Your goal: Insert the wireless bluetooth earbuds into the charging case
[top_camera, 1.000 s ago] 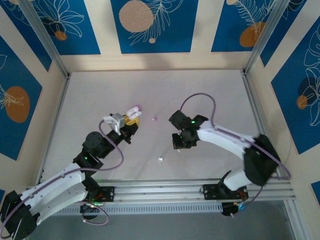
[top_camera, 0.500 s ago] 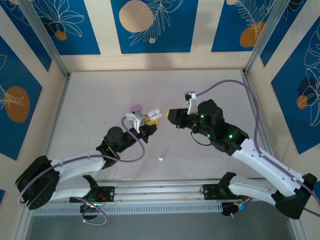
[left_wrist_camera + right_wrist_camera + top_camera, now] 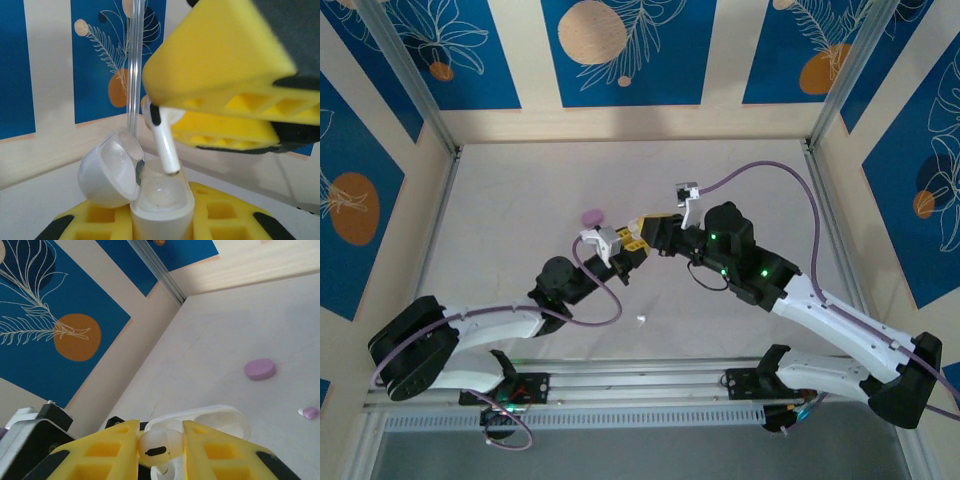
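Our right gripper (image 3: 160, 441) is clamped on 1 white earbud (image 3: 166, 147), stem downward, its tip at the mouth of the open case (image 3: 161, 202). Our left gripper (image 3: 628, 246) is closed around this case and holds it upright, we think so that the stem can enter its socket.

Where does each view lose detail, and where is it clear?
Left wrist: white earbud and open white case read clearly; the right fingers loom large near the lens. Right wrist: pale table evenly lit, lilac case casts a faint shadow. Top external: even light, small things lack detail.
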You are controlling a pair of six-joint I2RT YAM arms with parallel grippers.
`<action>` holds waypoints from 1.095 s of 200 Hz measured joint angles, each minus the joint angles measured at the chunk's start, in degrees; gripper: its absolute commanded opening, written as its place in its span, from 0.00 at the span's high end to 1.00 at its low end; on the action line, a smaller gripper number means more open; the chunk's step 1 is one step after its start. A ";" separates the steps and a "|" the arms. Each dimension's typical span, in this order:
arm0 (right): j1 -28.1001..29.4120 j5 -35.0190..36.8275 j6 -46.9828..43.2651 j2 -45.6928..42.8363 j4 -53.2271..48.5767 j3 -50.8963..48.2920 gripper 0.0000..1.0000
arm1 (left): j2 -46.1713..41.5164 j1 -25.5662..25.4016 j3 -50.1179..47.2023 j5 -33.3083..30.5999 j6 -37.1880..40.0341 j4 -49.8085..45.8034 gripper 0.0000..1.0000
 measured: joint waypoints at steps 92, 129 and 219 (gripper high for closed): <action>0.00 -0.13 -0.90 0.50 -0.04 -0.57 0.74 | 0.46 -0.31 0.55 -1.22 -0.04 0.17 0.87; 0.00 -1.86 -1.05 0.52 -0.50 -0.57 0.74 | 0.48 -0.31 0.59 -1.81 -0.04 0.17 0.87; -0.02 -2.12 -2.60 1.60 -4.87 1.31 0.70 | 0.48 -0.55 0.59 -2.51 0.00 -1.14 0.87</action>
